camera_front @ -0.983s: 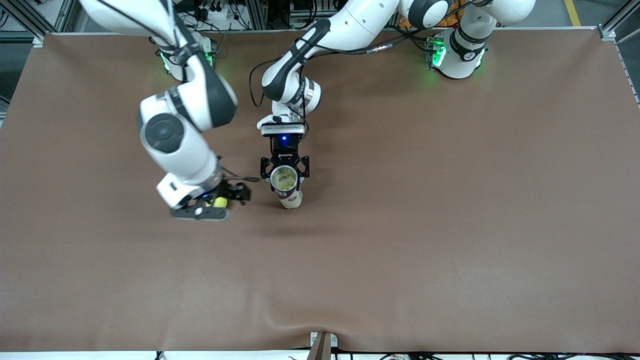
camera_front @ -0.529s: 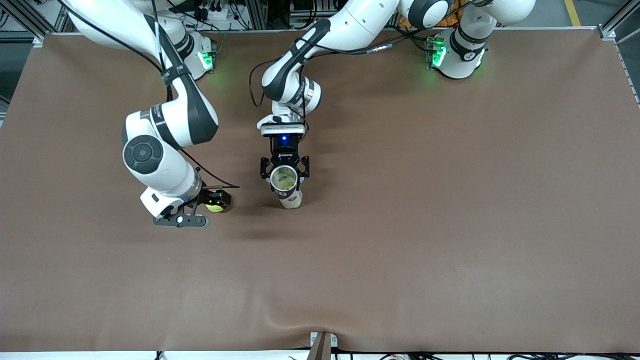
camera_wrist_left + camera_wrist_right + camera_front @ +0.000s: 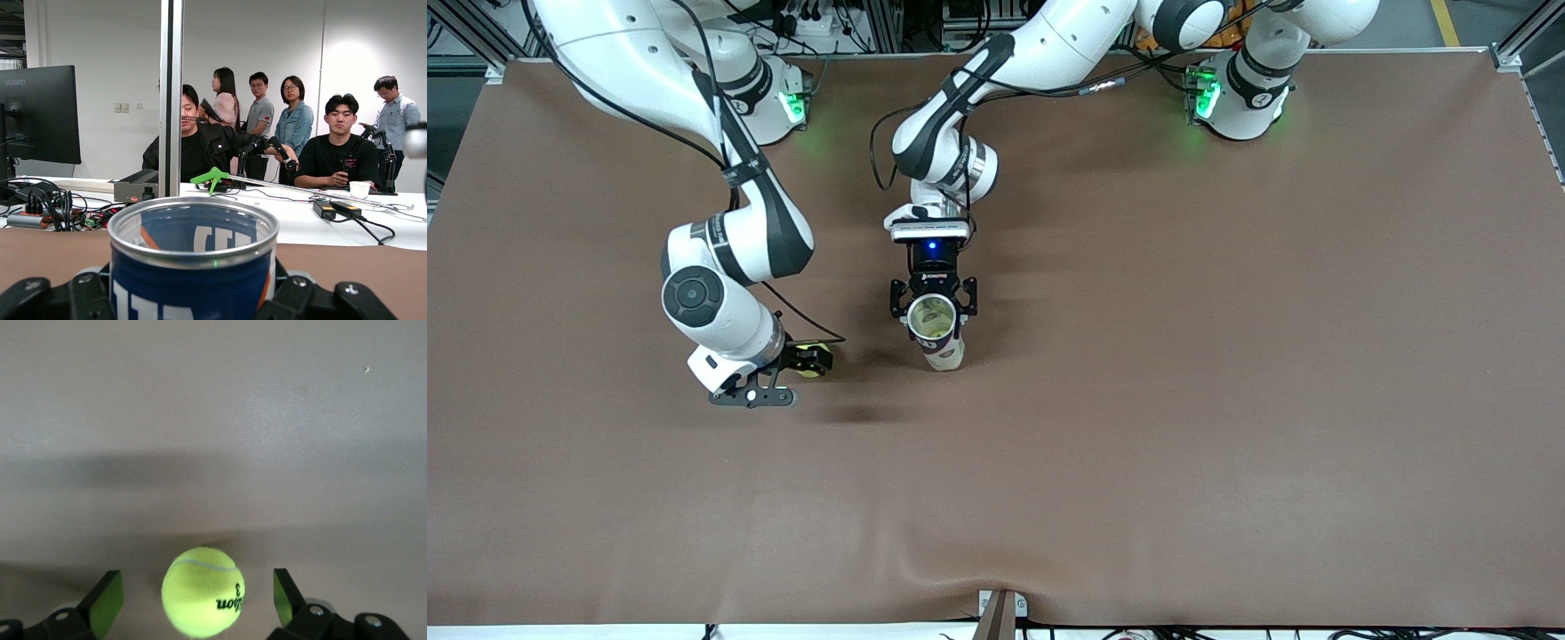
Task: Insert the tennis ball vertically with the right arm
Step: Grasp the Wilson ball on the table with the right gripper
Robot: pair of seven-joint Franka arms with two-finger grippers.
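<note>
Right wrist view: "Wilson 3" tennis ball (image 3: 203, 600)

A brown mat covers the counter (image 3: 1227, 400), ringed by an aluminium frame with cables along its edges. In the left wrist view, a white wall (image 3: 100, 40) rises past a vertical metal post (image 3: 171, 93). A dark monitor (image 3: 40, 113) stands on a white desk (image 3: 293, 220), where several people (image 3: 341, 143) sit and stand.
</note>
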